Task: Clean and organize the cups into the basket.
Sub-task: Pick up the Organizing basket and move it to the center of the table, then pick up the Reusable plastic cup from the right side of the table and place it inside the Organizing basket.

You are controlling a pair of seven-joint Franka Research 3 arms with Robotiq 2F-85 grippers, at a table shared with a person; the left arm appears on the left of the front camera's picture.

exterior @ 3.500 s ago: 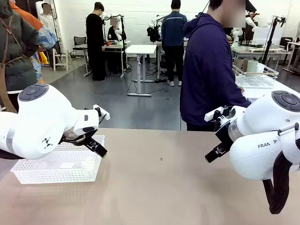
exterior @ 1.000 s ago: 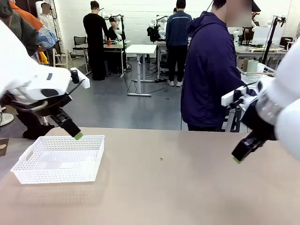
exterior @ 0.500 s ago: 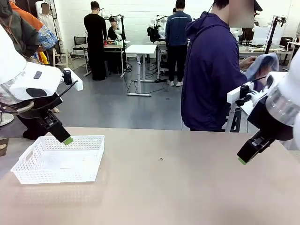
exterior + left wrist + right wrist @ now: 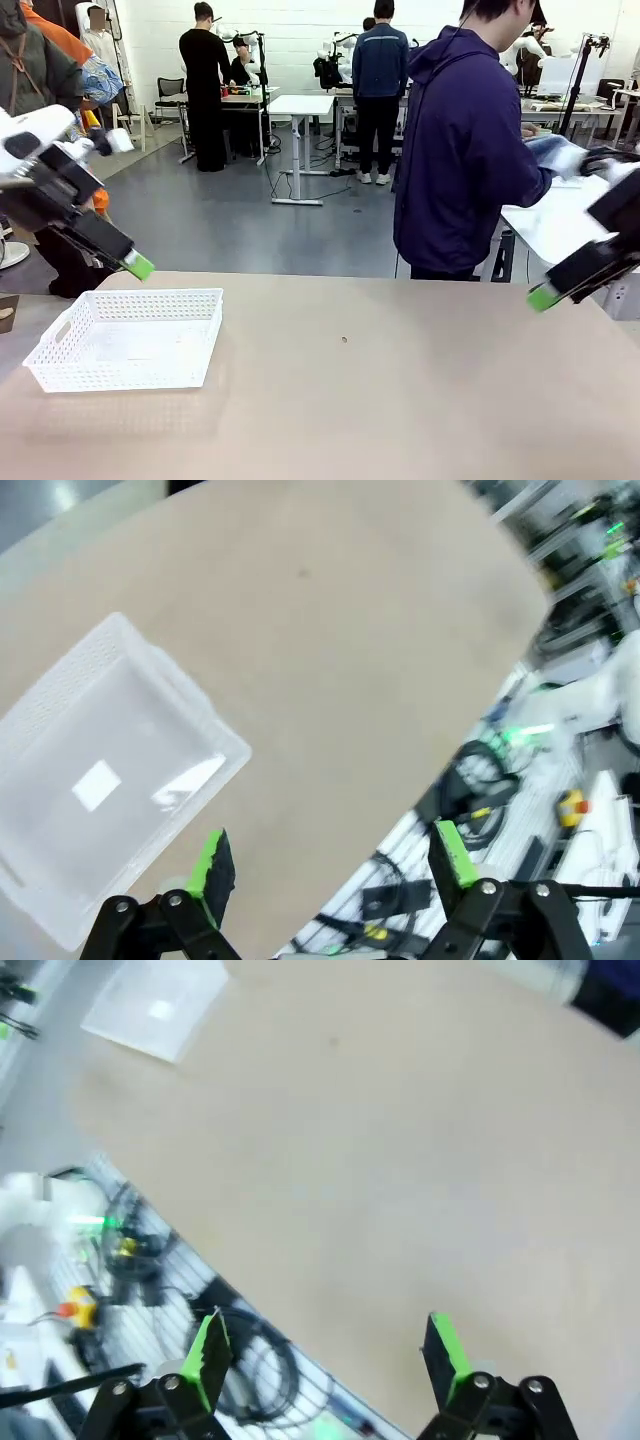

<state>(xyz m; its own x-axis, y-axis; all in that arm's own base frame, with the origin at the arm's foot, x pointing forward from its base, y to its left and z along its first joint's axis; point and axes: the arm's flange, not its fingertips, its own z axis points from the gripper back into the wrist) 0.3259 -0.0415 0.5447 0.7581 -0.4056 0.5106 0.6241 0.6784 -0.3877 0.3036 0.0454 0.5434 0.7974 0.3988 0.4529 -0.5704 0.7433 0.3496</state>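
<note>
The white lattice basket [image 4: 130, 335] sits empty on the table's left side; it is also in the left wrist view [image 4: 100, 780] and the right wrist view [image 4: 160, 1000]. My left gripper [image 4: 138, 265] hangs open above the basket's far left edge, its green pads wide apart with nothing between them [image 4: 330, 860]. My right gripper [image 4: 543, 296] hovers open over the table's right edge, also with nothing in it [image 4: 327, 1350]. The cups are out of view.
A person in a navy hoodie [image 4: 460, 150] stands at the far side, turned towards a side table [image 4: 550, 225] on the right, hands on a blue cloth [image 4: 548, 150]. The tan tabletop [image 4: 380, 390] lies bare between the grippers. Cables and gear lie below the table's edge [image 4: 480, 800].
Both arms have lifted and swung outward, the left towards the far left and the right towards the right edge. The person has turned further right with the cloth.
</note>
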